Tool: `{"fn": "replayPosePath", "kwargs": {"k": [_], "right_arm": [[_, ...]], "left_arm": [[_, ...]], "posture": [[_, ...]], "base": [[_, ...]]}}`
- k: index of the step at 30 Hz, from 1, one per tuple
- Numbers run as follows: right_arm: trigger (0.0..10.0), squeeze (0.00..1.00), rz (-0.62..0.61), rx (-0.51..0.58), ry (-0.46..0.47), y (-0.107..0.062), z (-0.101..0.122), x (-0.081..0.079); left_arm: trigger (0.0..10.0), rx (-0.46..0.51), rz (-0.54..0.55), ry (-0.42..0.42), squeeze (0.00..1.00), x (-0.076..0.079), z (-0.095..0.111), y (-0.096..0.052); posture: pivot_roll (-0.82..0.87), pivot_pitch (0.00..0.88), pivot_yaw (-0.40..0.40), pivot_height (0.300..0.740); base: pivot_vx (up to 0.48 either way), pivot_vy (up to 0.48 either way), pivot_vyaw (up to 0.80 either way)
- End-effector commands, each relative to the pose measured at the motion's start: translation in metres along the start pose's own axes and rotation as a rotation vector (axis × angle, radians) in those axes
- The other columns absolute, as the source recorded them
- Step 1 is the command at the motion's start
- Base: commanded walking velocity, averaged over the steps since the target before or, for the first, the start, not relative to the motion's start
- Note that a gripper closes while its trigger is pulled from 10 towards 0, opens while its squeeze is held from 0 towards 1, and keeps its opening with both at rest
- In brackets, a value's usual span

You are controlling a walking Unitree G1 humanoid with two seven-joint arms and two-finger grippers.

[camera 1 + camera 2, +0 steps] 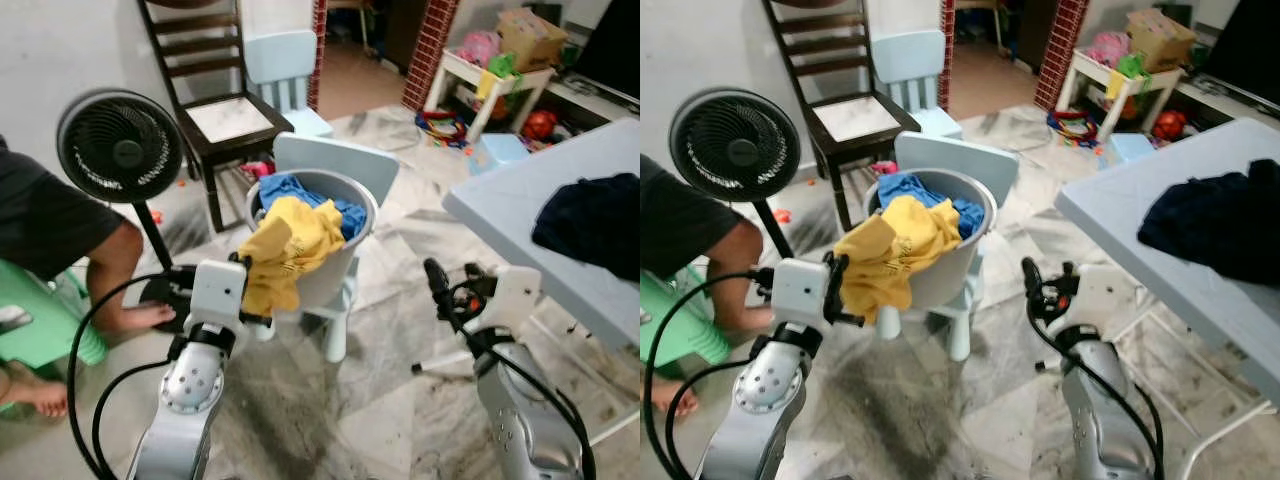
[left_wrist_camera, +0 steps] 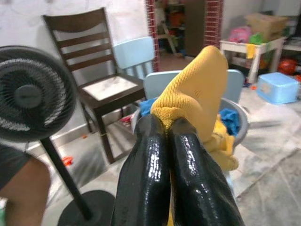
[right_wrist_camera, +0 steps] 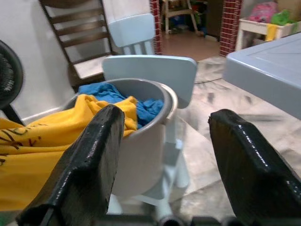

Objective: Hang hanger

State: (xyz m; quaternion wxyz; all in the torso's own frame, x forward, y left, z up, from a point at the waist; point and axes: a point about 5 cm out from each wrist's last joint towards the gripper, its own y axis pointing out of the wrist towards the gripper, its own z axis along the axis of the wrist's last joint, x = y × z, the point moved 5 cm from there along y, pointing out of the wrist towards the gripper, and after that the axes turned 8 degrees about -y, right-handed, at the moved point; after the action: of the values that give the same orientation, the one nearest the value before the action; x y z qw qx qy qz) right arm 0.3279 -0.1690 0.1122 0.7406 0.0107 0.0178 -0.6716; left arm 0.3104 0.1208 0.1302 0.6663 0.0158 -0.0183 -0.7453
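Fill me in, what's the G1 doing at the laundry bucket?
The left gripper is shut on a yellow garment draped over the rim of the grey bucket, which sits on a small pale blue chair. The right gripper hangs open, facing the bucket. A person sits beside the fan.

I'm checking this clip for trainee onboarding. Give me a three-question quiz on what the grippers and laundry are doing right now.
1. True or false: the left gripper is shut on the yellow garment.
2. Which colour is the cloth left lying in the grey bucket? A) red B) blue C) white
3. Fill in: the right gripper is ____, holding nothing, and points toward the bucket.

Key
1. True: its fingers pinch a fold of the yellow cloth, which drapes over the bucket's rim.
2. B: the blue cloth.
3. Open: its fingers stand wide apart.
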Motion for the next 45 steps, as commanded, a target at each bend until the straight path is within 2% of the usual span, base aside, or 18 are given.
{"fn": "replayPosePath", "kwargs": {"k": [1,10,16,19,33,45], "right_arm": [[10.0,0.0,-0.023,-0.013,-0.013,-0.001,-0.001,0.008],[10.0,0.0,-0.019,-0.021,-0.02,-0.001,-0.003,0.006],[10.0,0.0,-0.017,-0.023,-0.024,-0.001,-0.003,0.005],[10.0,0.0,-0.016,-0.022,-0.023,0.001,-0.003,0.004],[10.0,0.0,-0.024,-0.018,-0.021,0.002,-0.003,0.004],[10.0,0.0,-0.02,-0.021,-0.027,0.003,-0.003,0.005]], "left_arm": [[10.0,0.046,-0.031,-0.026,0.0,0.009,0.014,0.005],[10.0,0.081,-0.071,-0.072,0.0,0.022,0.03,0.016],[10.0,0.148,-0.148,-0.077,0.0,0.04,0.056,0.019],[10.0,0.16,-0.154,-0.07,0.0,0.042,0.06,0.02],[10.0,0.061,-0.139,-0.133,0.0,0.032,0.039,0.019],[10.0,0.044,-0.129,-0.145,0.0,0.029,0.035,0.018]], "posture": [[0.03,0.102,-0.063,0.74],[0.02,0.114,-0.062,0.74],[0.02,0.116,-0.062,0.74],[0.03,0.118,-0.061,0.74],[0.03,0.116,-0.056,0.74],[0.03,0.115,-0.065,0.74]], "base": [[0.0,0.0,-0.54],[0.0,0.0,-0.78],[0.0,0.0,-0.8],[0.0,0.0,-0.8],[0.0,0.0,-0.8],[0.0,0.239,0.0]]}}
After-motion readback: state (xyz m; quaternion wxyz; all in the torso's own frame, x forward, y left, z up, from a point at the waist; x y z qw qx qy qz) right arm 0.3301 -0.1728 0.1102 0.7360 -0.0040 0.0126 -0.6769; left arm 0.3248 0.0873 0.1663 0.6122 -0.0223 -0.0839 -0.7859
